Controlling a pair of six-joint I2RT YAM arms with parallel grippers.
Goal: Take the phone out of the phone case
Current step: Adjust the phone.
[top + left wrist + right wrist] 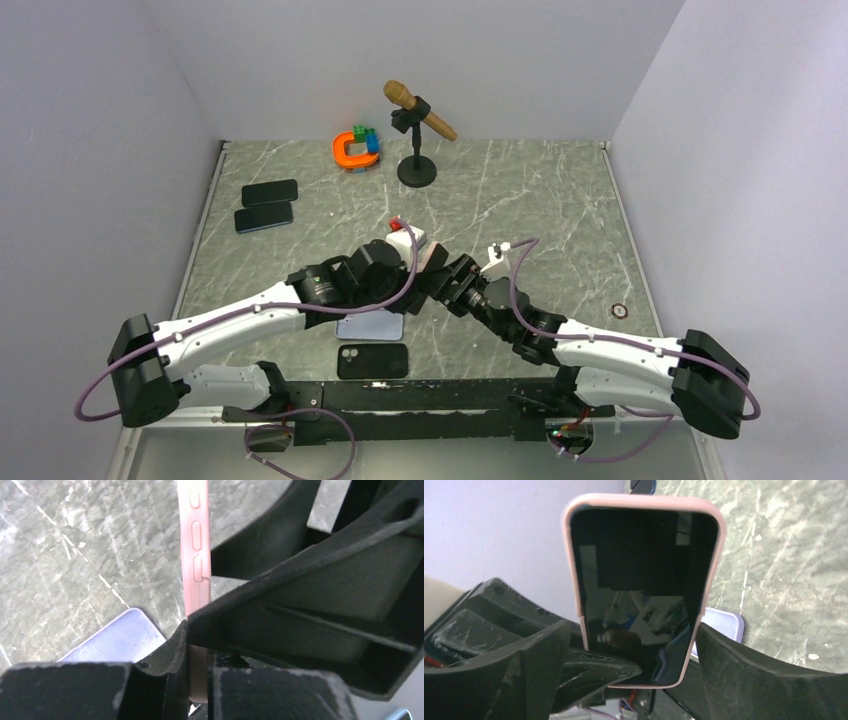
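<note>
Upper left: a pair of flat black rectangular phones [268,192] lies side by side on the grey-green marbled tabletop [560,210].
Upper middle: an orange horseshoe-shaped plastic toy with blue and green blocks [357,148] sits at the far edge.
Lower middle: a pale lavender flat slab with rounded corners [372,326] lies partly under the left arm. Just below it, a black phone lying back-up with its camera cluster showing [372,360].
Right of the toy: a brown-headed microphone on a black round-based stand [417,130].
Left tool: the left gripper [199,680], at the centre of the top view, is clenched on the thin edge of the case.
Task thing: the pink rounded-corner phone case [644,501] is held up off the tabletop between the two tools. Its button side runs up the middle of the left wrist view.
Inside it: the glossy black-screened phone [644,580], pink rim around it.
Right tool: the right gripper [633,630] is released, one finger on either side of the case.
Right middle: a small dark ring [619,310] lies alone.
</note>
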